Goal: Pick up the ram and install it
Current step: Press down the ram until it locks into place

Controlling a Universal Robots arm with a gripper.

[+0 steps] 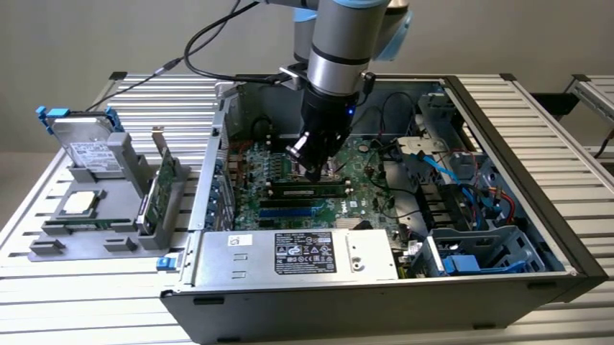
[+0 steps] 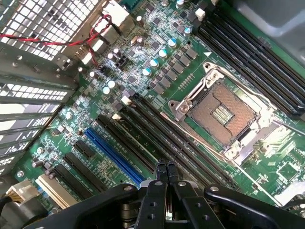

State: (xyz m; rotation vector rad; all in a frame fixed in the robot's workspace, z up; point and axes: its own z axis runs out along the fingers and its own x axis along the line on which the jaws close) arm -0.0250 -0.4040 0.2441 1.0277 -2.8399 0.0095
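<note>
Tool (image 2: 166, 168): fingers pressed together, holding nothing, tips down among the long black memory slots (image 2: 157, 138) of the motherboard (image 1: 360, 169).
Ram (image 1: 309, 192): lying in a slot directly beneath the tool, apparently seated.
Step, as judged: pressing the stick home, near the end of the install.
Beyond the tool: empty processor socket (image 2: 220, 113); computer case (image 1: 537, 165) on the tabletop (image 1: 115, 295).

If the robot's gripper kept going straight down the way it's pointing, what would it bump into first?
Probably the motherboard. The gripper, fingers shut, points down at the long dark memory slots beside the open processor socket. It would likely meet those slots first, though how far above them it sits is hard to judge.
</note>
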